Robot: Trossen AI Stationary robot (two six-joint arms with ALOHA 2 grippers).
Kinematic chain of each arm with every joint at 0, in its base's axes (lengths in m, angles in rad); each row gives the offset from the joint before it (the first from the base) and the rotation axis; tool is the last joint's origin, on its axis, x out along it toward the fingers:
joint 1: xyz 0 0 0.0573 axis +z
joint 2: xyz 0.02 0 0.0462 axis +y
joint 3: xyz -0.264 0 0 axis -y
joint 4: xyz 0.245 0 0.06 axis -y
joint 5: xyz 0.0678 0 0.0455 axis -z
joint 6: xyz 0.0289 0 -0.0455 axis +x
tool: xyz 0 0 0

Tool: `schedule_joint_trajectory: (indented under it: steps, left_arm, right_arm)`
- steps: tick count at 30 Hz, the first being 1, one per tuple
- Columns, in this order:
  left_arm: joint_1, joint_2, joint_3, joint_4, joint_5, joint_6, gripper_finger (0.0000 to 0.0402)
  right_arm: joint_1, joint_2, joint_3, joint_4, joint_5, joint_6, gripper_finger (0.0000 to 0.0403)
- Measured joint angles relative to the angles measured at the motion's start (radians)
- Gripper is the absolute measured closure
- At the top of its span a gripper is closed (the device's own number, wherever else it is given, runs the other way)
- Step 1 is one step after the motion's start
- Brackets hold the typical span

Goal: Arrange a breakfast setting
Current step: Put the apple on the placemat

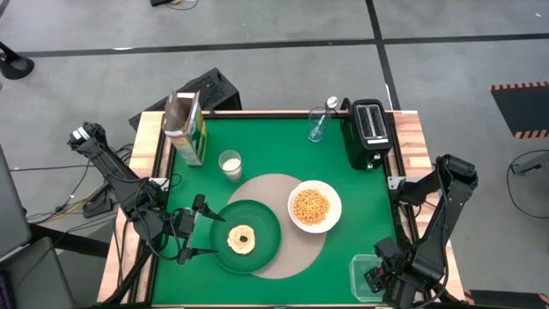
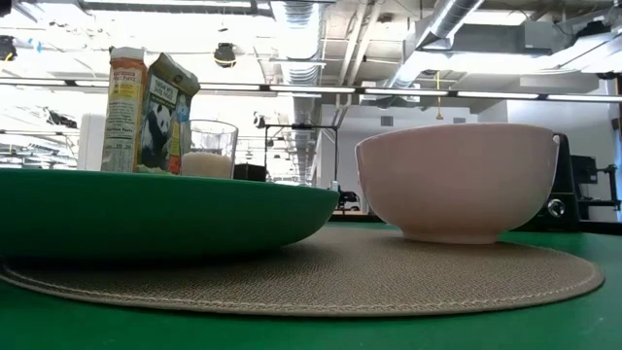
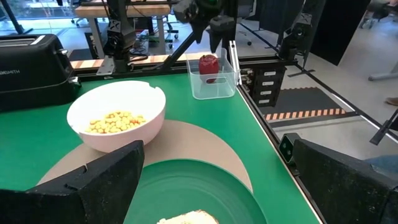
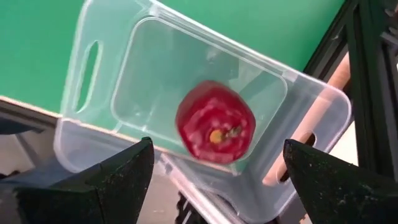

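Observation:
A dark green plate (image 1: 257,249) with a pale bagel (image 1: 241,239) lies on the round beige placemat (image 1: 296,249), beside a white bowl (image 1: 314,206) of cereal. My left gripper (image 1: 199,228) stands open, level at the plate's left rim, touching nothing. The red apple (image 4: 215,122) rests in a clear bin (image 4: 99,93) at the near right corner. My right gripper (image 4: 217,163) hovers open above it, pointing down, fingers on either side. A milk glass (image 1: 230,164) and the cereal box (image 1: 184,129) stand at the far left. A spoon (image 1: 324,116) leans in a glass.
A black toaster (image 1: 369,133) stands at the far right corner. The clear bin (image 1: 364,266) sits against the table's near right edge. Bare green table lies between the toaster and the bin, and in front of the cereal box.

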Motion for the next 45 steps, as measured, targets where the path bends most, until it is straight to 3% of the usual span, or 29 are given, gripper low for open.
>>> schedule_joint_trajectory:
  steps: [27,36,45]
  left_arm:
    - [0.0,0.0,0.0,-0.001,-0.001,0.0,0.0003]
    - [0.0,0.0,0.0,-0.001,-0.001,0.0,0.0003]
    - [0.0,0.0,0.0,-0.001,-0.001,0.001,0.0003]
  right_arm:
    - [-0.009,0.0,-0.238,0.344,-0.053,0.003,0.0028]
    - [-0.009,0.0,-0.284,0.382,-0.077,0.022,0.003]
    - [-0.009,0.0,-0.302,0.395,-0.105,0.021,0.0084]
